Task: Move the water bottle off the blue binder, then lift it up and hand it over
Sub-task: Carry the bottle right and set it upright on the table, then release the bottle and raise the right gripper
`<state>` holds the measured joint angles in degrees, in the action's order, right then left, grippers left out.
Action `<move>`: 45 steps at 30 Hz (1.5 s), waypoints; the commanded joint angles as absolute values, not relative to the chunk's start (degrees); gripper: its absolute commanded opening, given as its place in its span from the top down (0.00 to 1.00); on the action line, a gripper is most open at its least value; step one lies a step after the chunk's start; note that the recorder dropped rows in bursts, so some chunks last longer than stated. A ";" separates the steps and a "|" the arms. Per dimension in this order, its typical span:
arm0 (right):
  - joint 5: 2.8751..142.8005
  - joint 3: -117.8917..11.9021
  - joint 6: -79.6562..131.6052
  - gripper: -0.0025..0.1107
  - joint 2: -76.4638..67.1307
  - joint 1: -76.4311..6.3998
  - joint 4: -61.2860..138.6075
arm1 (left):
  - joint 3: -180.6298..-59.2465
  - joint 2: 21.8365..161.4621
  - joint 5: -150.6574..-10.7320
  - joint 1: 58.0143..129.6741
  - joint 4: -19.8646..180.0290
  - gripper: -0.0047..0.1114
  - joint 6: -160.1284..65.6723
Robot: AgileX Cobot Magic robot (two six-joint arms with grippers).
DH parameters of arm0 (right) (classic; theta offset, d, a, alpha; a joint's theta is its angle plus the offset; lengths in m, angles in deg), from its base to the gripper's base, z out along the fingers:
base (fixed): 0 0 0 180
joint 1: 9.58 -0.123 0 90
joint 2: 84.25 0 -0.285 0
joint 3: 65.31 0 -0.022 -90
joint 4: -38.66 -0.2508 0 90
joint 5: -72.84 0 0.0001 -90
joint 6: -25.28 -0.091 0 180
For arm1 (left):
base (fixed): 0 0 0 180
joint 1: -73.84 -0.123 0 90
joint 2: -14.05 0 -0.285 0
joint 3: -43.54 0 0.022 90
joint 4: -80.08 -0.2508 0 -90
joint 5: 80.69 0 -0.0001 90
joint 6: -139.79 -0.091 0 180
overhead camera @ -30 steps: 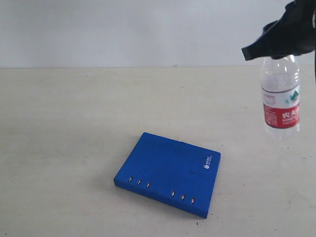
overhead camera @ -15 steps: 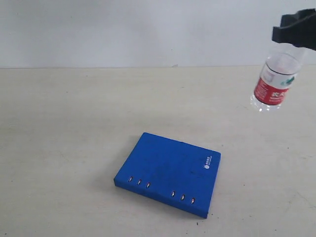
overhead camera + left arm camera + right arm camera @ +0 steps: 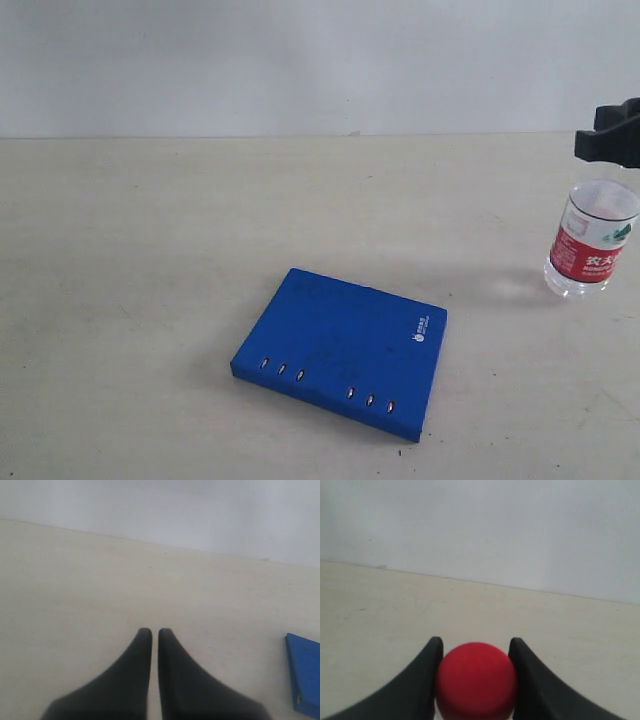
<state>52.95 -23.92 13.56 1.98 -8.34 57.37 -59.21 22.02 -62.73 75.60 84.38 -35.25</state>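
The water bottle (image 3: 594, 240) stands nearly upright at the far right, well apart from the blue binder (image 3: 345, 350); its base is at or just above the tabletop. My right gripper (image 3: 608, 148) grips it from above. In the right wrist view the red cap (image 3: 476, 682) fills the gap between the two black fingers of the right gripper (image 3: 475, 645), touching both. The blue binder lies flat at the middle front with nothing on it. My left gripper (image 3: 151, 631) is shut and empty over bare table, with a corner of the binder (image 3: 305, 680) off to one side.
The beige tabletop (image 3: 150, 250) runs back to a white wall (image 3: 300, 60). The bottle sits close to the right edge of the exterior view. The left arm does not show in the exterior view.
My right gripper has carried the bottle down and to the right, from high in the air and tilted to nearly upright at table level. The binder has not moved.
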 commanded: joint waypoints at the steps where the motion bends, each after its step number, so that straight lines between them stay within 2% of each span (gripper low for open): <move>1: 53.07 -23.69 15.38 0.97 1.42 -7.94 57.17 | -59.25 21.84 -63.08 75.65 85.04 0.92 -35.35; 3: 53.63 -23.69 15.63 0.93 1.42 -7.94 57.17 | -59.25 21.84 -63.08 75.65 85.04 0.92 -35.35; 9: 54.17 -23.69 15.72 0.65 1.42 -7.94 57.38 | -59.25 21.84 -63.08 75.65 85.04 0.92 -35.35; 19: 48.59 -23.69 15.72 0.47 1.42 -7.94 57.25 | -59.25 21.84 -63.08 75.65 85.04 0.92 -35.35; 26: 39.58 -23.69 18.41 0.46 0.78 -7.94 57.35 | -59.25 21.84 -63.08 75.65 85.04 0.92 -35.35; 35: 37.32 -24.81 19.49 0.46 -7.85 -9.29 57.64 | -59.25 21.84 -63.08 75.65 85.04 0.92 -35.35; 38: 37.59 -26.10 17.52 0.46 -10.37 -13.61 60.99 | -59.25 21.84 -63.08 75.65 85.04 0.92 -35.35; 40: 38.26 -27.31 10.56 0.46 -11.40 -18.60 71.17 | -59.25 21.84 -63.08 75.65 85.04 0.92 -35.35; 45: 47.91 -28.55 -24.11 0.47 -8.50 -34.47 105.54 | -59.25 21.84 -63.08 75.65 85.04 0.92 -35.35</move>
<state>41.03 -28.44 -7.01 -10.56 -27.52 86.90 -59.21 22.02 -62.73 75.60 84.38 -35.25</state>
